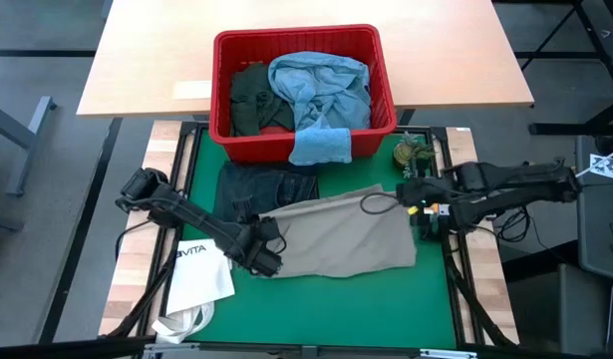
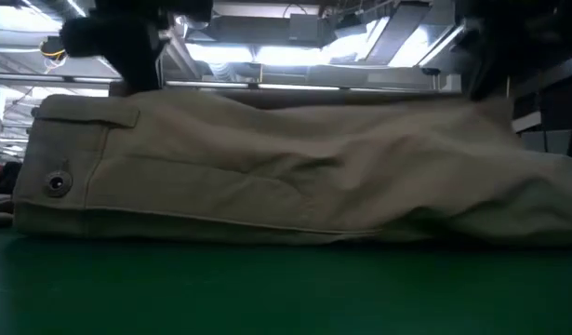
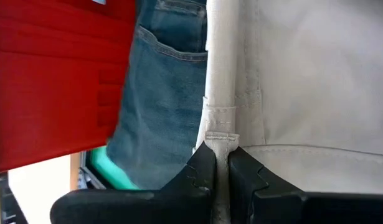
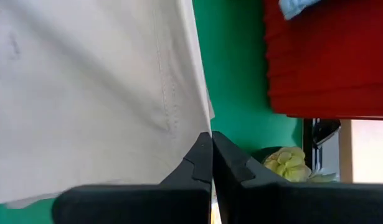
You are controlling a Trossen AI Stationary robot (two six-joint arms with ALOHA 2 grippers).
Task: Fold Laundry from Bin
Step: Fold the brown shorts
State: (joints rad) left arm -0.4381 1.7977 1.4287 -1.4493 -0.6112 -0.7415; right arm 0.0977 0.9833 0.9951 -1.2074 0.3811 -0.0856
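So my left gripper (image 3: 217, 165) is clamped on the khaki trousers (image 1: 341, 237) at their waistband edge, and my right gripper (image 4: 211, 163) is pinched shut at the opposite edge. Dark jeans (image 1: 261, 187) peek out underneath, just before the red bin (image 1: 299, 144) of laundry (image 1: 316, 90). A white tote bag (image 1: 199, 277) sits beside my left arm.

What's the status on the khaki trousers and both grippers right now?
Left gripper shut on khaki trousers edge. Right gripper shut on opposite edge. Trousers flat on mat, partly over dark jeans. Red bin still holds laundry.
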